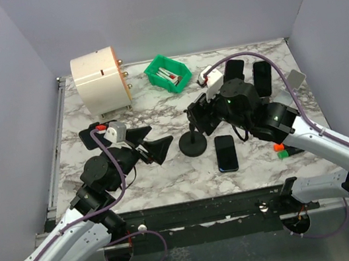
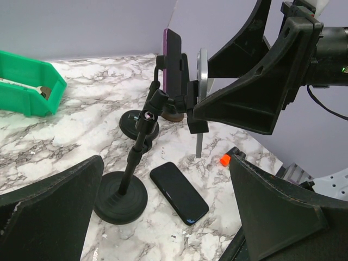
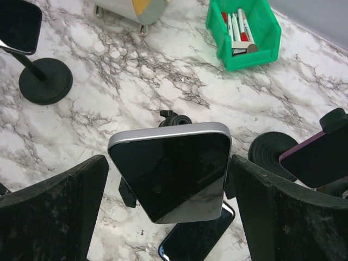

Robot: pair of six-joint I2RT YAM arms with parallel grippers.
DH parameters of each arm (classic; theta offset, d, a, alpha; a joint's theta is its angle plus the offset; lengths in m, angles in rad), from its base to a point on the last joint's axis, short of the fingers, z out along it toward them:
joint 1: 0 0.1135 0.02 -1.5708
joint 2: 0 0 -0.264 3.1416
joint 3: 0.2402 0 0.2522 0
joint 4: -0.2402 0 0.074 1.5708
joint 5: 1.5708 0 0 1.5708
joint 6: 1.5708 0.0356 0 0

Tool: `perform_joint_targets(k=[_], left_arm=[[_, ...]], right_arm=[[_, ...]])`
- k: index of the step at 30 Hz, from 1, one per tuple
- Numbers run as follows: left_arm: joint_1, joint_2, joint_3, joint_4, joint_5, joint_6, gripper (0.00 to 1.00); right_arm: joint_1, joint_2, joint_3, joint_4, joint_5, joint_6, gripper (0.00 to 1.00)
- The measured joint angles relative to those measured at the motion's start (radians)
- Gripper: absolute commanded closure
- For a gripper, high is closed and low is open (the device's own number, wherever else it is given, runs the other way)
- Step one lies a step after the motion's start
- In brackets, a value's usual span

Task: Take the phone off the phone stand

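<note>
- the left gripper (image 1: 151, 142) is hanging high over the marble table (image 1: 169, 178), jaws spread wide with nothing between them. it is pointing toward the phone stand (image 2: 120, 197) without touching it, and to me it looks like it is waiting there to steady things.
- the phone stand is sitting flat on its round base, with a thin pole leaning up to a joint. it looks light and top-heavy, which is probably why a second arm is hovering so close.
- the phone (image 3: 171, 176) is sitting in the clamp (image 3: 127, 193) at the top of that stand, upright with its dark screen facing the right gripper. the side clips are hugging its edges, so the removal is not done yet.
- the right gripper (image 1: 200, 116) is reaching in from the right, its fingers (image 3: 54, 212) standing wide on either side of the phone. they are straddling it rather than pinching it. they are lined up across its width, so i am guessing a squeeze would catch the long edges.
- a second phone (image 1: 226, 152) is lying flat on the table just right of the base, close enough to get in the way of a set-down.
- a purple-edged phone (image 2: 173, 54) is standing on its own holder just behind, near enough that a careless lift could be knocking it.
</note>
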Motion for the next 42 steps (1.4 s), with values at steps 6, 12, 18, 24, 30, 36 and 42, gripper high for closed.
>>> perform_joint_targets(k=[6, 12, 18, 24, 30, 36, 42], left_arm=[[0.0, -0.002, -0.001, 0.0, 0.0, 0.0, 0.01], [0.0, -0.004, -0.003, 0.0, 0.0, 0.0, 0.01], [0.0, -0.004, -0.006, 0.0, 0.0, 0.0, 0.01], [0.0, 0.0, -0.007, 0.001, 0.0, 0.0, 0.01], [0.0, 0.021, -0.029, 0.058, 0.014, -0.006, 0.01], [0.0, 0.123, -0.029, 0.132, 0.073, -0.021, 0.03], [0.0, 0.241, 0.008, 0.171, 0.148, -0.018, 0.08]], right_arm=[[0.0, 0.004, 0.005, 0.003, 0.014, -0.015, 0.05], [0.0, 0.008, 0.007, 0.008, 0.014, -0.026, 0.16], [0.0, 0.008, 0.007, 0.008, 0.013, -0.032, 0.37], [0.0, 0.006, 0.007, 0.008, 0.017, -0.014, 0.46], [0.0, 0.0, 0.007, 0.007, 0.037, 0.051, 0.51], [0.0, -0.001, 0.007, 0.007, 0.042, 0.119, 0.54], [0.0, -0.001, 0.006, 0.008, 0.043, 0.166, 0.55]])
